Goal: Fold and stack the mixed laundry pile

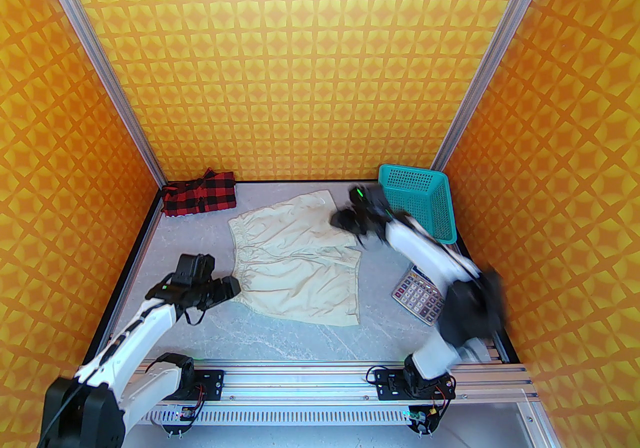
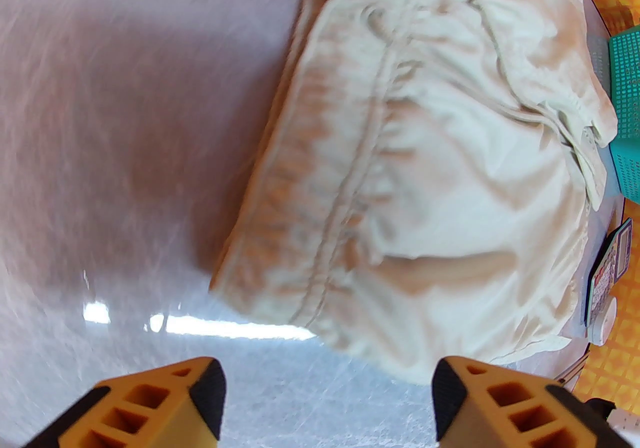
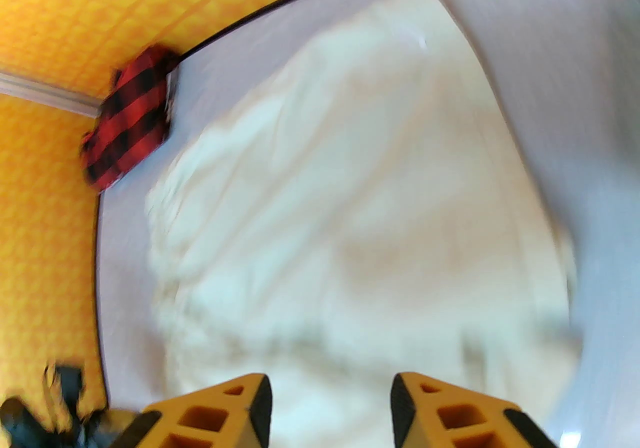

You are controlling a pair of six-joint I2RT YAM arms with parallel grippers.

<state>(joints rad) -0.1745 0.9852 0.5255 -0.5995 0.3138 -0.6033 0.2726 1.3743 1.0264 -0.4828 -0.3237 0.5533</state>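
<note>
Left claw is released, jaws apart, at the lower-left waistband corner of the cream gathered-waist fabric shorts spread mid-frame. Right claw, also released, sits at their upper-right hem. We judge the waistband runs top-to-bottom, with the 2 legs pointing right.

A teal perforated basket sits in the far right corner; a grey calculator lies nearer on the marbled table.

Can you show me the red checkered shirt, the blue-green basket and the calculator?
red checkered shirt (image 1: 200, 195): top view, its middle.
basket (image 1: 442, 210): top view, mesh side wall.
calculator (image 1: 417, 297): top view, its keys.
</note>
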